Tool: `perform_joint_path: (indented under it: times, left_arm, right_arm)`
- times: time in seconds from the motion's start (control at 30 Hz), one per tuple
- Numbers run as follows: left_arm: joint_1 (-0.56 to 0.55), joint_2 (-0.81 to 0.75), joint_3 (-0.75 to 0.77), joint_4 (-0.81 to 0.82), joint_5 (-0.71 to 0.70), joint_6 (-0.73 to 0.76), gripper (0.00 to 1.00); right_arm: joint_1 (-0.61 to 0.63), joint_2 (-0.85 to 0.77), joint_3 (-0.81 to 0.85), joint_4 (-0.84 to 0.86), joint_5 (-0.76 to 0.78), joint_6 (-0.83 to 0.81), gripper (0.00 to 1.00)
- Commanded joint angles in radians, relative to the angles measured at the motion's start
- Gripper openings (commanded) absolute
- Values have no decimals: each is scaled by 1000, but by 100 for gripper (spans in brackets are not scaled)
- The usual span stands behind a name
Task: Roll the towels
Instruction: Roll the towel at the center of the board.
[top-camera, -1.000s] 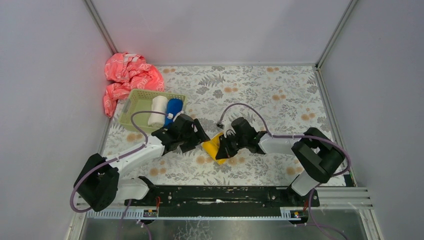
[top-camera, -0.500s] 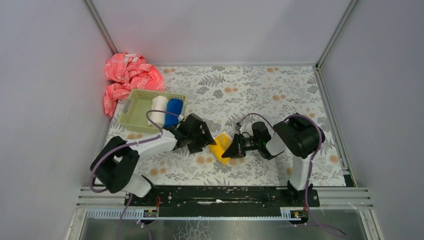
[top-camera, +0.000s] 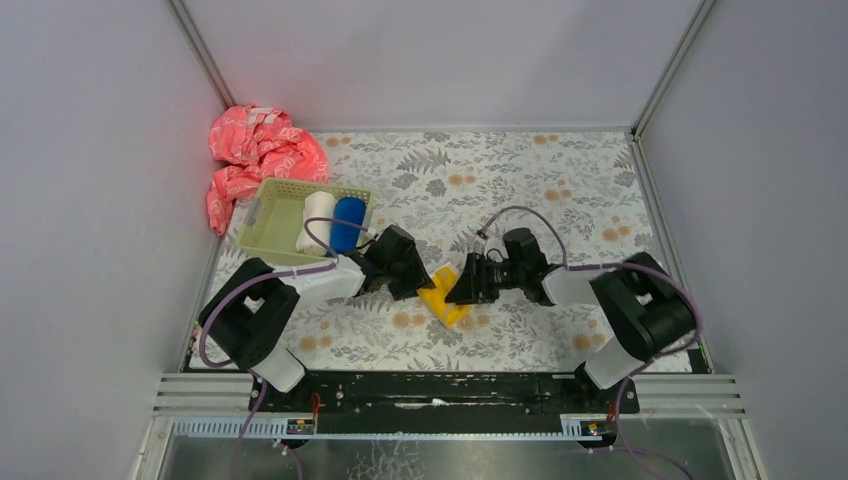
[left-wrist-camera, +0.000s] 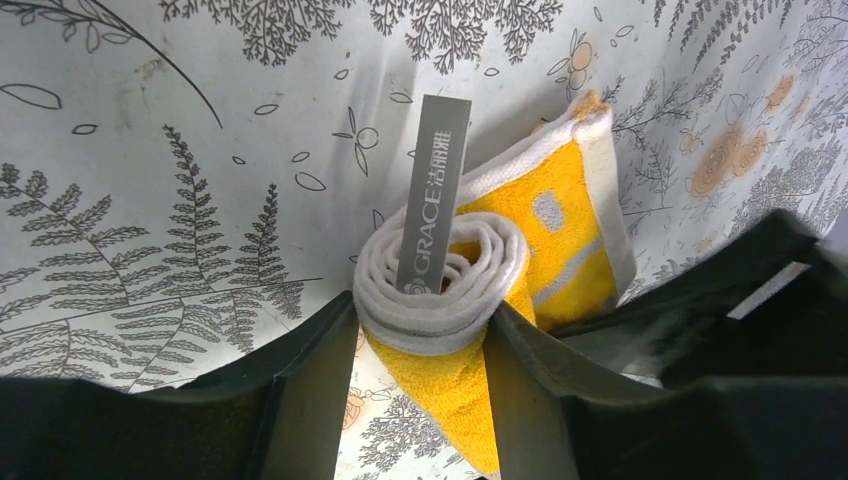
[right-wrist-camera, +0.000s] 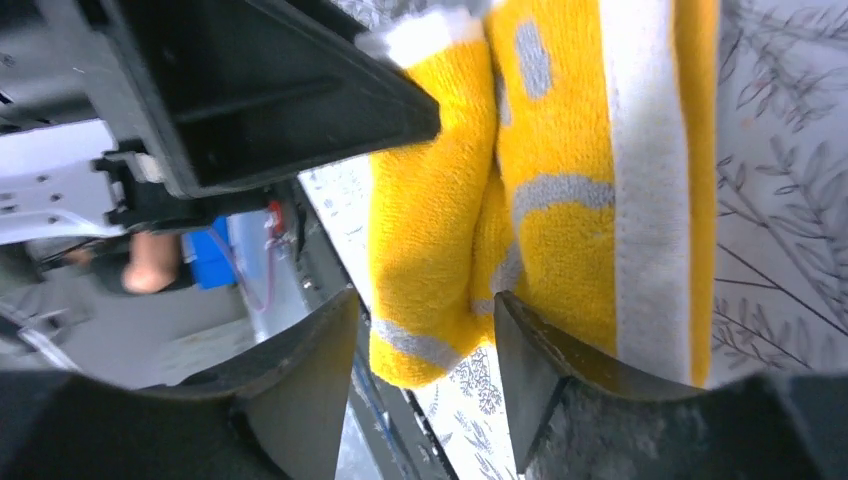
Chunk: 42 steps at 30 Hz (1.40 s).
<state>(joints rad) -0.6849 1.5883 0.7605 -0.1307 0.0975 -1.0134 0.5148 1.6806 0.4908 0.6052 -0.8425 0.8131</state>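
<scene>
Yellow-orange towel (top-camera: 447, 297) lies on the desk (top-camera: 540, 190), centre and rather near, between the two arms. It is partly rolled. The left wrist view looks at the roll's end: the white border is wound in a spiral, and a grey label (left-wrist-camera: 432, 195) reading GRACE stands up out of the core. The unrolled part lies flat on the desk beyond the roll.

Left gripper (top-camera: 413, 283) reaches in from the left. Its fingers (left-wrist-camera: 310, 380) are clenched on the roll, one on each side, both touching cloth.

Right gripper (top-camera: 463, 290) reaches in from the right, close to the left one. Its fingers (right-wrist-camera: 300, 390) are open at the same towel, with open space between them.

Cream-white towel (top-camera: 318, 220) and blue towel (top-camera: 347, 223) are both rolled. They lie side by side, touching, in the green basket (top-camera: 270, 215) at far left.

Pink-red cloth (top-camera: 258, 160) is bunched in the far-left corner, just beyond the basket.
</scene>
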Motion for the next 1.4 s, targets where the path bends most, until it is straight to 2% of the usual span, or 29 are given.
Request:
perform_joint_path:
  times: [0.0, 0.13, 0.37, 0.6, 0.8, 1.07, 1.13, 1.23, 1.37]
  left_arm:
    - [-4, 35, -35, -19, -31, 7, 46]
    - [-4, 38, -33, -38, -44, 7, 45]
    - [-4, 45, -30, -46, -45, 4, 45]
    - [-3, 50, -33, -47, -45, 1, 45]
    - [-4, 49, -33, -48, -46, 0, 45]
    - [-2, 37, -38, -51, -49, 2, 46]
    - [-2, 34, -39, -51, -50, 1, 47]
    - [-1, 19, -38, -55, -48, 0, 50]
    - [7, -53, -54, -70, -74, -7, 58]
  right_arm:
    - [57, -213, 129, -571, 332, -384, 60]
    - [180, -322, 196, -698, 573, -477, 61]
    - [403, -403, 242, -714, 878, -584, 62]
    - [577, -323, 274, -681, 1050, -672, 61]
    - [662, -207, 326, -672, 1147, -737, 59]
    - [672, -57, 328, -722, 1225, -750, 58]
    - [670, -38, 323, -732, 1229, -741, 55]
    - [661, -35, 323, -728, 1163, -735, 43]
    - [574, -79, 308, -666, 832, -697, 22]
